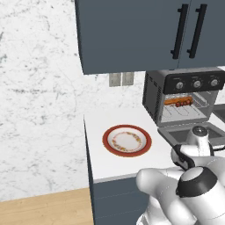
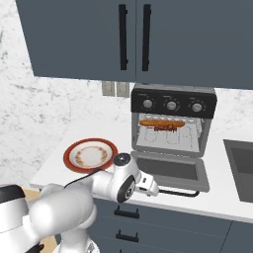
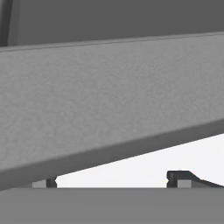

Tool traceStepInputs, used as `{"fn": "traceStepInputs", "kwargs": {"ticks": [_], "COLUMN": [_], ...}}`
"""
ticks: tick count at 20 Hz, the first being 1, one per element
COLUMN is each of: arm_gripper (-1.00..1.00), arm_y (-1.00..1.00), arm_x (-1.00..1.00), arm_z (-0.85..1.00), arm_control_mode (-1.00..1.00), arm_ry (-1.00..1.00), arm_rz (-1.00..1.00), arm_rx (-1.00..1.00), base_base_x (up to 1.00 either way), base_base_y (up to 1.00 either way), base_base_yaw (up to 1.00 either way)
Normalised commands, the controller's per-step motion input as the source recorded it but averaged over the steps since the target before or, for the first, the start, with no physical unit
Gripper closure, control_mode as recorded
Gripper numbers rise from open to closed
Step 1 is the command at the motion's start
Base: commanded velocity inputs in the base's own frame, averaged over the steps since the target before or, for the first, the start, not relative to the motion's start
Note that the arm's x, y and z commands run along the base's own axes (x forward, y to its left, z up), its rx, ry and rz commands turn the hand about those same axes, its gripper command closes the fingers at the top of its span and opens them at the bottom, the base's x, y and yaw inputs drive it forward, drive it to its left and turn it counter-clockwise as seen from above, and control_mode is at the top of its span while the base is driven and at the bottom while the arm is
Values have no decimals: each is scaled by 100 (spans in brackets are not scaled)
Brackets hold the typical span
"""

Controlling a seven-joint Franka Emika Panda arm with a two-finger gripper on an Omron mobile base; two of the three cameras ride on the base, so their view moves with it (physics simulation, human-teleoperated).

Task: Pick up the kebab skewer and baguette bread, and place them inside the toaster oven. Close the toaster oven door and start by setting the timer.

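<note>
With toaster oven door [image 2: 170, 170] down, food inside.

A home kitchen: a white counter [image 1: 110, 169] on dark blue-grey base cabinets [image 2: 163, 225], matching wall cabinets [image 1: 132, 30] above, a marble backsplash [image 1: 39, 88], a toaster oven [image 2: 173, 123] and a red-rimmed plate [image 1: 127, 140] to its left.

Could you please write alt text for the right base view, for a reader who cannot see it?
A toaster oven stands on a white counter with its door folded down flat; the baguette bread and kebab skewer lie on its rack. The white arm reaches low toward the door's front edge, beside a red-rimmed plate.
</note>
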Motion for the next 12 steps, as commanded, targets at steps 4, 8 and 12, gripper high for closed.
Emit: {"fn": "traceStepInputs", "kwargs": {"ticks": [4,8,12], "arm_gripper": [-100,-100,-100], "arm_y": [0,0,0], "arm_x": [18,27,29], "arm_z": [0,0,0], "arm_control_mode": [-100,-100,-100], "arm_ry": [-10,-6,-6], "arm_rz": [0,0,0], "arm_rx": [3,2,2], "base_base_x": [0,0,0], "base_base_y": [0,0,0], "base_base_yaw": [0,0,0]}}
